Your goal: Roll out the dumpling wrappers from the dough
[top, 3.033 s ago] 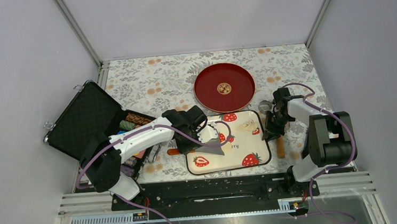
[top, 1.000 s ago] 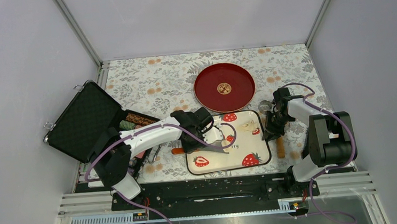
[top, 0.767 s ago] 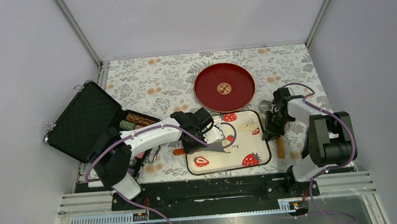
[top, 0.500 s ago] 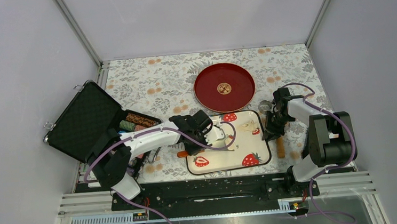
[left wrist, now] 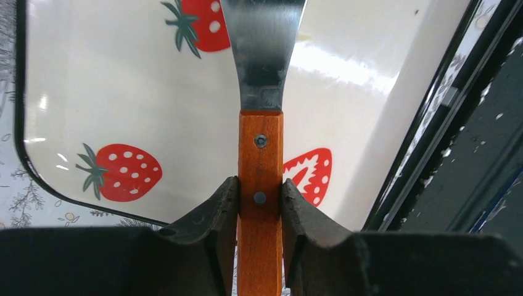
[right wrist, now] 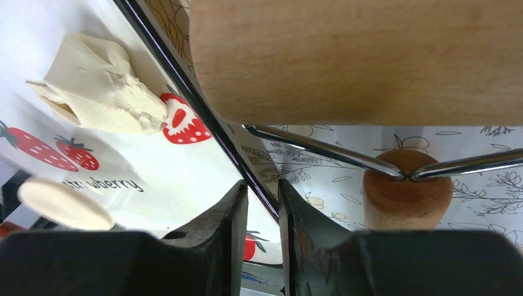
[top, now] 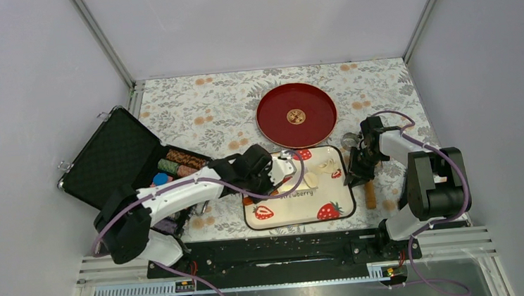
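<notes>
**Q:** Where does the dough sit?
**A:** The ragged pale-cream dough lump [right wrist: 102, 83] lies on the white strawberry-printed tray [top: 300, 213], close to its right rim. One thin round cream wrapper disc [right wrist: 61, 203] lies nearer the tray's centre.

**Q:** And the fingers?
**A:** The left gripper [left wrist: 260, 197] clamps the orange wooden handle of a steel-bladed spatula [left wrist: 262, 55], whose blade is over the tray. The right gripper [right wrist: 262, 191] pinches the tray's right rim. A tan wooden roller [right wrist: 345, 55] lies just outside that rim.

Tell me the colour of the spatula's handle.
The spatula handle is orange-brown wood; clearest in the left wrist view.
</notes>
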